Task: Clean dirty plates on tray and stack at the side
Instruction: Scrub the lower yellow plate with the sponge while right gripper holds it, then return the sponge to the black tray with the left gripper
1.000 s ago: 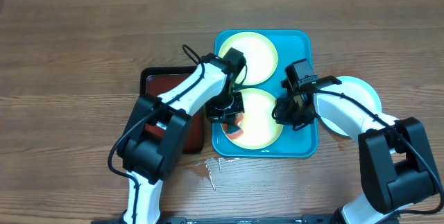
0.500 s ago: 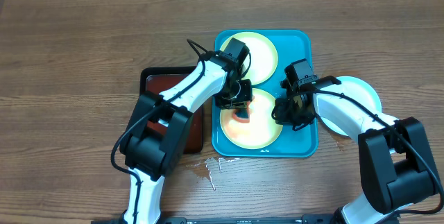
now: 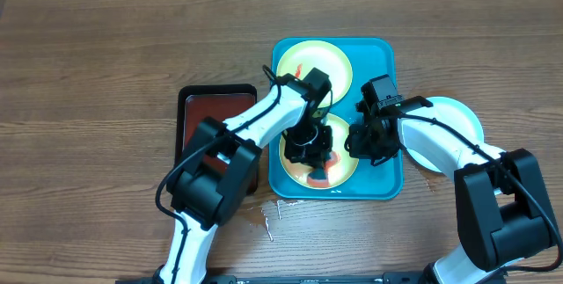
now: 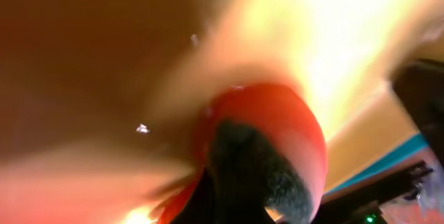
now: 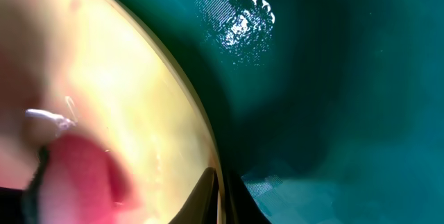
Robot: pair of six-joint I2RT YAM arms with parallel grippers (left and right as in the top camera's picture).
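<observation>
The turquoise tray (image 3: 378,55) holds two pale yellow-green plates. The far plate (image 3: 321,66) shows a red smear. My left gripper (image 3: 310,150) is low over the near plate (image 3: 341,166), shut on a red pad with a dark fuzzy face (image 4: 291,134) pressed on the plate. Red sauce streaks the plate beside it. My right gripper (image 3: 363,143) is shut on the near plate's right rim (image 5: 208,148), with tray floor (image 5: 333,78) beside it. The pale blue-white plate (image 3: 457,117) lies on the bare wood to the right of the tray, partly under my right arm.
A smaller dark red tray with a black rim (image 3: 211,108) sits just left of the turquoise tray, under my left arm. Small wet marks (image 3: 268,214) lie on the wood near the tray's front left corner.
My left gripper swept with the pad from the near plate's left side to its middle, then toward its front edge. The far plate's smear is now uncovered. The right gripper has not moved.
</observation>
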